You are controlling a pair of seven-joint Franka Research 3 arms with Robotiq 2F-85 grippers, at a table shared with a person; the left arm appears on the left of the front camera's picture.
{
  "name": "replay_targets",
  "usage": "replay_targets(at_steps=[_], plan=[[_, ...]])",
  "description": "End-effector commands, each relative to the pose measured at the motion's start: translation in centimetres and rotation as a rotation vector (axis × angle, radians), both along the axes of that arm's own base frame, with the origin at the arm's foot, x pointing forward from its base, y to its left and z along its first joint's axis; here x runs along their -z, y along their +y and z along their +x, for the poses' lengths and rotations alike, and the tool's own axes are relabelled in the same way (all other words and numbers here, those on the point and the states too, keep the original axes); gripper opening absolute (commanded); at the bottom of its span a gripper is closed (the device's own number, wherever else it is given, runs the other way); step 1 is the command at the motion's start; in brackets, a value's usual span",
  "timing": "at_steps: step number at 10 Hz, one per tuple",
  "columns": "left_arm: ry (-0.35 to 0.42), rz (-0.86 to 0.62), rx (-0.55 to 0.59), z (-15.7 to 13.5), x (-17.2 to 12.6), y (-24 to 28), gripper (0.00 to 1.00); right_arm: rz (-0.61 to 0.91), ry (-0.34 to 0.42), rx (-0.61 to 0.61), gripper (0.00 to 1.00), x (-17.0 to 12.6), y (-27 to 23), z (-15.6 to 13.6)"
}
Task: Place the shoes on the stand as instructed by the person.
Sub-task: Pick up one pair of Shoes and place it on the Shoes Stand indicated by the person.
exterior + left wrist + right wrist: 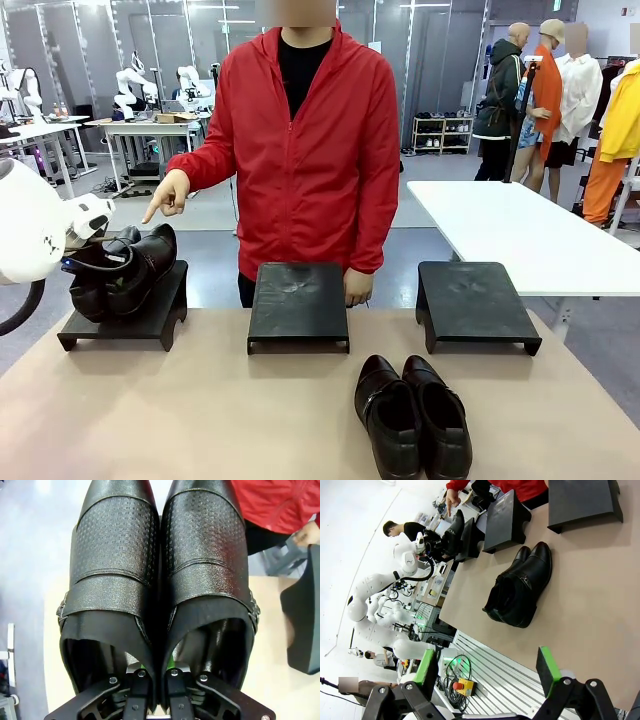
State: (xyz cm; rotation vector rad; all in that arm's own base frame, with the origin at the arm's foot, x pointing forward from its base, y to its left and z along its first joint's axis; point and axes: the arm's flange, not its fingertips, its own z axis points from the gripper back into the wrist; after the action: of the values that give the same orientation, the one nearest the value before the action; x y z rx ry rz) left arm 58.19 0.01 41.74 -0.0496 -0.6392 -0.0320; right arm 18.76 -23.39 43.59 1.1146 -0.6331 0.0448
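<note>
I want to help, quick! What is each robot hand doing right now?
Left gripper: closed on one pair of shoes.
Right gripper: open, holding nothing.

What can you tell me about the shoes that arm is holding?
The held shoes are a shiny black leather pair, side by side, each with a dimpled band across the top and a small metal buckle on its outer side. The left end effector reaches into their openings and pinches the two inner walls together. They are being lowered, tilted, onto the leftmost stand, and the person's finger points toward them.
</note>
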Motion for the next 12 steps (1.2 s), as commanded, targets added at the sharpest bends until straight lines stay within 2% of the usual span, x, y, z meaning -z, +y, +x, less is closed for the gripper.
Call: replay_targets(at_steps=[1,8,11,12], plan=[[-0.066,-0.001,0.016,0.5,0.0,0.9,0.08,0.001,-0.022,-0.004,1.0,-0.2,-0.1,-0.1],[-0.024,0.016,0.026,1.5,1.7,1.2,0.08,0.001,-0.022,-0.004,1.0,-0.2,-0.1,-0.1],[-0.012,0.013,0.035,1.3,1.6,1.0,0.45,0.001,-0.022,-0.004,1.0,-0.2,-0.1,-0.1],[-0.001,-0.01,0.048,0.9,1.2,0.8,0.54,0.001,-0.022,-0.004,1.0,-0.2,-0.1,-0.1]])
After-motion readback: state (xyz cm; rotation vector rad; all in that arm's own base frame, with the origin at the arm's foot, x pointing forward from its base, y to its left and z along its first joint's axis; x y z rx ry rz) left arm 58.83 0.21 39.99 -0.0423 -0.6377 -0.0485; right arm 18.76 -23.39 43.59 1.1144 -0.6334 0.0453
